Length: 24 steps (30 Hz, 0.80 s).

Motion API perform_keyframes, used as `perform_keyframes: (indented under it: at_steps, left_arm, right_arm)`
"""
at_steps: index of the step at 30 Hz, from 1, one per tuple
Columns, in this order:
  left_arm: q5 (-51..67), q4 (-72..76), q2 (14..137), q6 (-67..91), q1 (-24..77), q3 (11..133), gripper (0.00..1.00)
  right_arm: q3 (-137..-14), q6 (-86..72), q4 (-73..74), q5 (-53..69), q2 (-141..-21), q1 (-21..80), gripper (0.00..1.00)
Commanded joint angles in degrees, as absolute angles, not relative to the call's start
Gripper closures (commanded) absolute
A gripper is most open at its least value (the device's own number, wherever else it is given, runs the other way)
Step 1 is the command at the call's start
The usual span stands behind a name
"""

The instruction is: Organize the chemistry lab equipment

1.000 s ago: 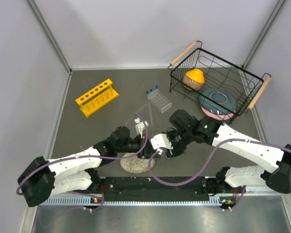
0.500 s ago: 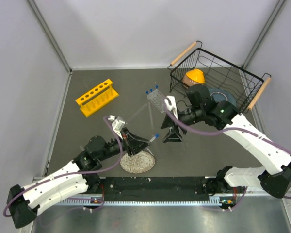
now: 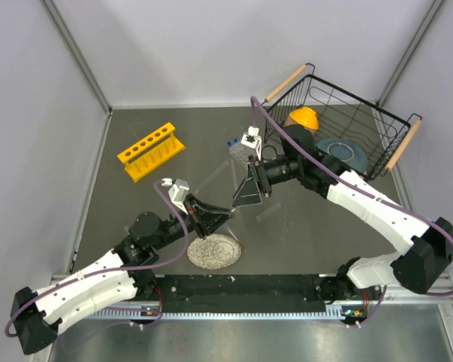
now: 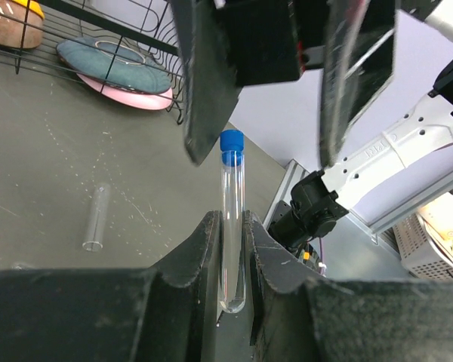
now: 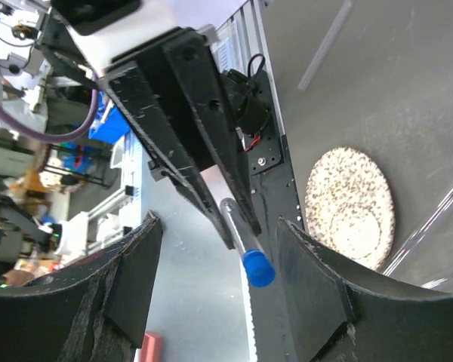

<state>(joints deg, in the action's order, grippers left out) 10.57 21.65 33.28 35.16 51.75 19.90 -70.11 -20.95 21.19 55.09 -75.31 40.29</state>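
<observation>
A dark grey table (image 3: 325, 226) fenced by pale walls, with lab benches and clutter showing past its near edge in the right wrist view.

The vial (image 4: 232, 177) is off the table, held up in the air above the near middle. It is a clear tube with a blue cap, cap end free and round bottom tucked inside the grip. The left gripper (image 4: 230, 226) is clamped on its lower barrel. The right gripper (image 5: 217, 226) faces it with its jaws standing wide and holding nothing. In the left wrist view the cap sits just off one of the right fingertips, already between them but touched by neither.

My guess is a hand-over. The vial should be light and stiff, but smooth and round, so it can slip or swivel in a pinch, and it may crack if squeezed hard. I cannot tell glass from plastic. The best hold is the bare barrel just under the cap, jaws square across it; the cap alone might pull off.

Around it:
- A short uncapped tube (image 4: 97, 219) lies loose on the table, and a long one (image 3: 211, 175) lies behind the left gripper.
- The disc (image 3: 214, 253) lies below the vial.
- The clear rack (image 3: 238, 153) is partly hidden by the right arm.
- The yellow rack (image 3: 151, 151) stands well to the left and looks empty.
- The basket (image 3: 392, 143) sits far right — not part of the job.
</observation>
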Motion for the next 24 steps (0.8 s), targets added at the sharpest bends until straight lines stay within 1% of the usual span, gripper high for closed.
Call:
perform_keyframes:
  at_steps: [1,5,6,7,9,10,13,16,19,21,22,24]
  left_arm:
    - [9.6,25.7,33.0,34.1,51.9,21.6,1.00]
    - [9.5,25.4,32.6,34.0,51.9,21.7,1.00]
    - [9.0,25.1,32.5,33.9,51.9,21.7,1.00]
    - [8.6,25.0,32.4,33.8,51.9,21.6,1.00]
    - [7.0,24.7,32.1,33.9,51.9,21.4,1.00]
    - [6.2,24.6,31.8,34.3,51.9,21.3,1.00]
    - [4.6,24.6,31.2,34.9,51.9,20.8,1.00]
    - [4.1,25.1,30.9,35.3,51.9,20.3,1.00]
    - [4.0,25.1,30.8,35.3,51.9,20.1,1.00]
    - [4.0,25.2,31.1,35.4,51.9,20.0,1.00]
    - [4.0,25.1,31.2,35.5,51.9,20.1,1.00]
    - [4.1,25.1,31.6,35.6,51.9,20.0,1.00]
  right_arm:
    - [-69.3,-28.1,14.9,57.3,-76.9,39.7,0.39]
    - [-68.9,-28.3,14.7,56.7,-77.2,39.8,0.40]
    - [-68.6,-28.6,14.5,57.2,-77.2,39.8,0.42]
    - [-68.4,-29.1,13.8,57.7,-77.1,39.8,0.47]
    - [-67.5,-29.5,13.3,58.2,-76.9,39.8,0.52]
    - [-67.2,-29.8,13.1,58.4,-76.8,39.8,0.57]
    - [-66.6,-30.4,12.4,58.9,-76.9,39.7,0.63]
    - [-66.6,-31.5,11.7,59.9,-77.3,39.7,0.67]
    - [-66.9,-33.1,10.5,61.4,-78.0,39.7,0.68]
    - [-66.6,-34.5,7.8,63.0,-78.4,39.8,0.75]
    - [-66.4,-36.2,7.0,63.6,-78.5,39.7,0.82]
    - [-65.8,-38.1,3.3,65.6,-79.0,39.7,0.88]
